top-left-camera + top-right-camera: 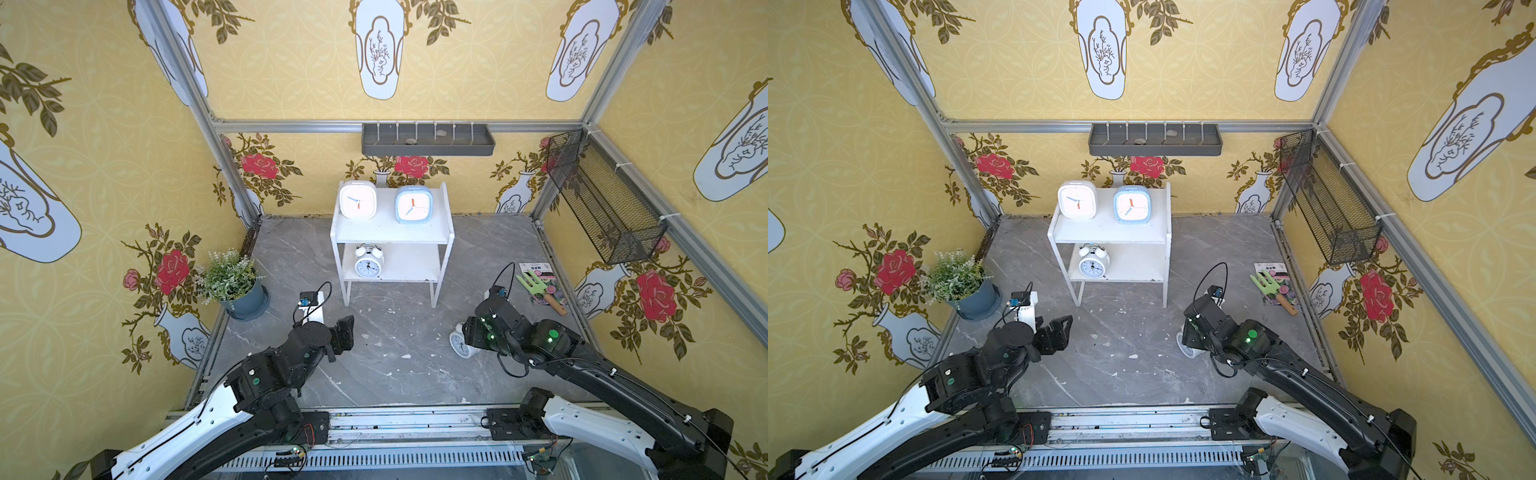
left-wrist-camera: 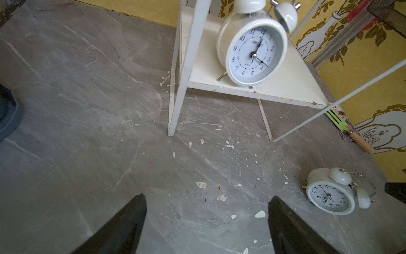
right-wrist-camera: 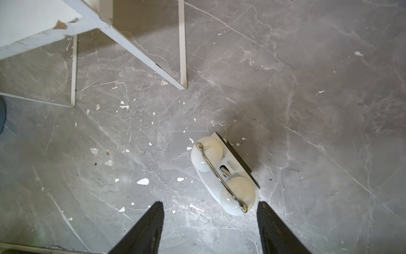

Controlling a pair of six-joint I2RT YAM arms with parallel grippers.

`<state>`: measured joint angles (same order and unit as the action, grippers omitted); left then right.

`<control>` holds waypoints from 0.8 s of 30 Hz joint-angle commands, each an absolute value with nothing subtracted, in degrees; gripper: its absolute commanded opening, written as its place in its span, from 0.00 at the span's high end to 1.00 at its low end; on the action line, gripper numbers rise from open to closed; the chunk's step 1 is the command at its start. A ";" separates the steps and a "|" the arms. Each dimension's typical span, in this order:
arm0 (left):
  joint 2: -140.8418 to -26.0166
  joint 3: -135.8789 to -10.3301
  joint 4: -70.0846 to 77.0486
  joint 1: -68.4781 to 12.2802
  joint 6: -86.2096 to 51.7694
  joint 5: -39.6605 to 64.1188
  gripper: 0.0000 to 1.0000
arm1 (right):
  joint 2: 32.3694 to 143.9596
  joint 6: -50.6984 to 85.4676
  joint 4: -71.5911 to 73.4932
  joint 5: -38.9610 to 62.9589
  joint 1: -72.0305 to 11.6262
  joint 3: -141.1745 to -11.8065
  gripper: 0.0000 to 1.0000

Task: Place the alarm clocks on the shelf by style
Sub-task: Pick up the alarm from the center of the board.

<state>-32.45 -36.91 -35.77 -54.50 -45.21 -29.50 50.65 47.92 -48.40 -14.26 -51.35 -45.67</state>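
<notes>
— Jaws, left gripper?
— Apart, nothing btwn. Hovering over bare grey marble-look floor, just in front of left-front leg of small white two-tier shelf, not touching it.
— Jaws, right gripper?
— Apart too, not clamped on anything. Poised above round white twin-bell alarm clock standing on floor. From right wrist view, near end of clock shows btwn fingertips. Contact: can't tell.
— Which way pointing?
— Upright, bells + metal carry handle up. Face turned twd front and left arm's side. Bell-to-bell axis slanted vs gap btwn fingers, neither square nor parallel.
— Where vs shelf?
— Out front, off right-front leg, apart from it.
— Other clocks?
— Top board: white rounded-square plastic clock on left, light blue rounded-square clock beside it on right, small gap btwn. Both upright, faces fwd. Lower board: other round white twin-bell clock, left part of board, upright, bells up, face fwd.
</notes>
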 commanded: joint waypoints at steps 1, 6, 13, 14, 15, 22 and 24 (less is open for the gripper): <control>-31.47 -36.61 -39.22 -54.27 -46.37 -26.90 0.12 | 51.36 47.03 -44.25 -14.24 -50.63 -44.07 0.38; -32.29 -36.69 -38.45 -54.23 -45.81 -25.38 0.13 | 53.17 44.26 -42.28 -10.45 -47.06 -43.16 0.51; -32.10 -35.37 -35.88 -54.23 -45.58 -24.77 0.14 | 53.30 41.25 -41.02 -8.09 -45.32 -43.58 0.60; -32.00 -35.08 -35.47 -54.23 -45.53 -24.76 0.13 | 53.60 41.17 -41.09 -8.00 -45.27 -43.45 0.62; -32.08 -35.15 -35.47 -54.23 -45.70 -24.78 0.13 | 53.98 41.23 -41.34 -7.85 -45.32 -43.36 0.63; -33.58 -35.16 -33.37 -54.23 -45.10 -23.37 0.13 | 54.00 40.80 -41.75 -8.07 -45.33 -43.24 0.69; -34.39 -35.94 -33.24 -54.18 -44.67 -23.01 0.14 | 54.37 40.64 -41.66 -7.57 -45.31 -43.65 0.71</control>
<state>-33.65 -35.24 -35.46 -54.28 -45.65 -23.83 54.17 41.41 -42.52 -8.08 -45.30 -43.40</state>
